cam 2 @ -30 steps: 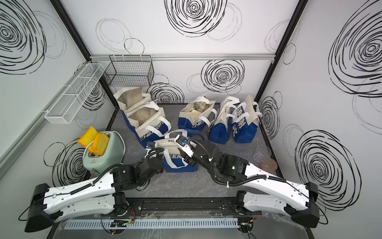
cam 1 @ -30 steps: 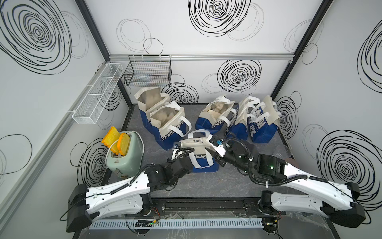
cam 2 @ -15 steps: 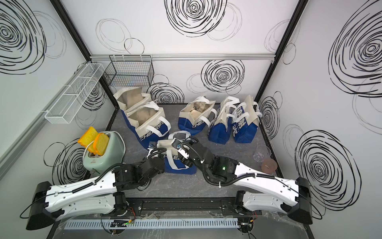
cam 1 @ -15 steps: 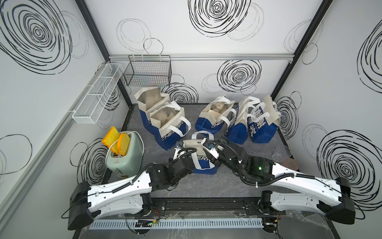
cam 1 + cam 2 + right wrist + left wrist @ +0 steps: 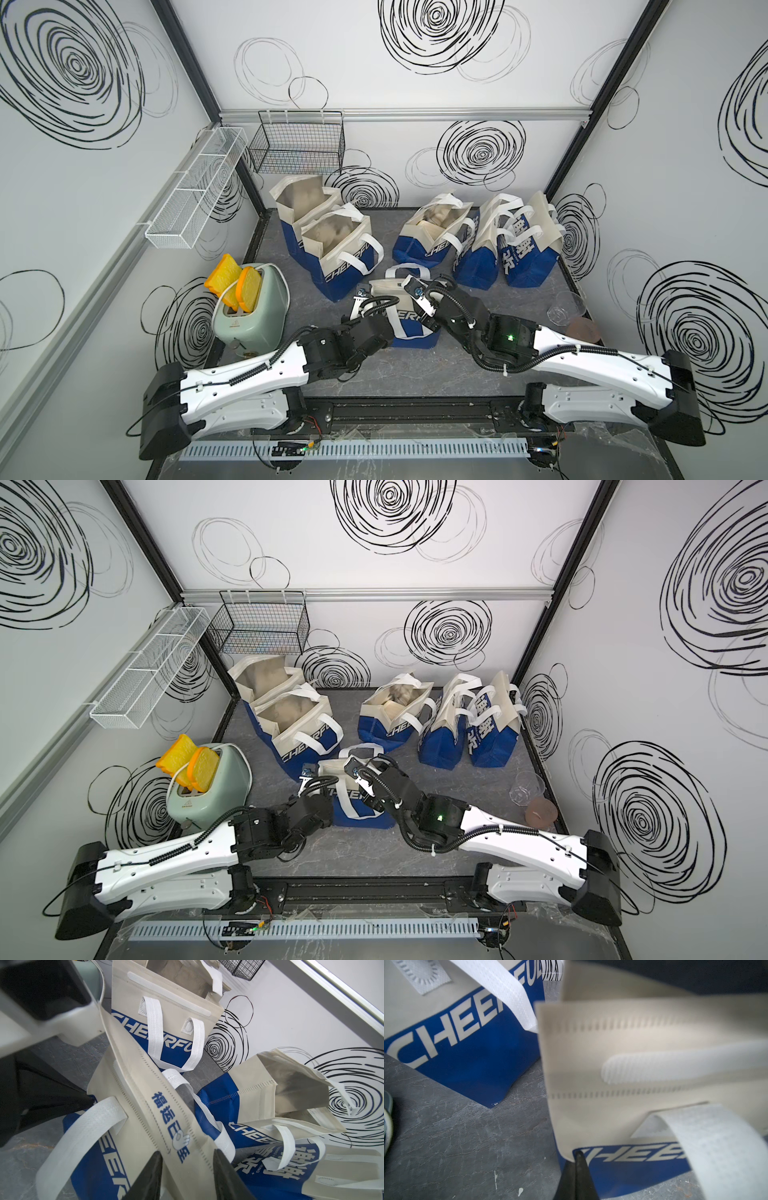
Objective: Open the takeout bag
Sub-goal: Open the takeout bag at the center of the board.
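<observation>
Spreading the blue-and-beige fabric takeout bag (image 5: 409,328), frame centre.
My left end effector (image 5: 576,1159) pinches its edge tight; my right end effector (image 5: 187,1154) straddles its top, part-open. Next I'd close and pull apart.

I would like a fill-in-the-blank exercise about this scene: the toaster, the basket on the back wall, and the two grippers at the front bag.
1. The toaster holds ___ slices of bread.
2. The wire basket on the back wall is ___ in colour.
3. The jaws of the right gripper stand ___, one on each side of the top edge of the front bag.
4. The left gripper is ___ on that bag's edge.

Missing words: two; black; open; shut.
</observation>
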Controlling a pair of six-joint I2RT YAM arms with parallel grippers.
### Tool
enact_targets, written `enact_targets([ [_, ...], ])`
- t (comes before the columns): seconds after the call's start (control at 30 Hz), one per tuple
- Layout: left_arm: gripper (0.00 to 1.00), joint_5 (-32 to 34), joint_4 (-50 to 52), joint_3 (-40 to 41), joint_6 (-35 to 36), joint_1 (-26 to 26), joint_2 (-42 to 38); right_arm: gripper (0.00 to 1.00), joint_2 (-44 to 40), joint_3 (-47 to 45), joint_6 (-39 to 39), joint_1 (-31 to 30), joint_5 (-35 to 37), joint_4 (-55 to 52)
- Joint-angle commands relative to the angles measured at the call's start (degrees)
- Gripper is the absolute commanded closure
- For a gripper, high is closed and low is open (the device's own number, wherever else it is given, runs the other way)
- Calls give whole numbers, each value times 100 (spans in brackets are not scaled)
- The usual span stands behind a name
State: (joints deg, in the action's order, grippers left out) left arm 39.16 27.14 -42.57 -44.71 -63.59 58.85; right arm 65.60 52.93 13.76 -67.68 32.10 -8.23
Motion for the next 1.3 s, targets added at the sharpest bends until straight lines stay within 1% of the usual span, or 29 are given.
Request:
enact_targets([
  [0.0,100,168,125,-95,15,-29,-46,61,170,153,30,61,309,134],
  [0.13,100,189,185,-90,-12,-38,-70,64,281,188,30,97,486,142],
  [0.2,100,195,182,-77,-12,-39,-84,69,317,213,22,125,604,123],
  [0.27,100,198,193,-68,-12,-35,-97,77,296,234,14,158,674,142],
  [0.37,100,198,196,-51,-3,-38,-93,92,253,326,-5,235,748,113],
  [0.43,100,193,204,-33,-3,-39,-84,100,243,438,-22,289,795,47],
  [0.73,100,176,367,102,-122,-39,-131,100,157,1067,-330,673,482,-565],
  [0.87,100,239,606,125,-212,-45,-192,100,111,1378,-505,965,255,-911],
  [1.1,100,474,1237,220,-472,-79,-503,100,117,1898,-536,1499,-7,-1383],
  [1.27,100,479,1379,328,-613,-83,-704,100,171,2049,-479,1541,-185,-1577],
])
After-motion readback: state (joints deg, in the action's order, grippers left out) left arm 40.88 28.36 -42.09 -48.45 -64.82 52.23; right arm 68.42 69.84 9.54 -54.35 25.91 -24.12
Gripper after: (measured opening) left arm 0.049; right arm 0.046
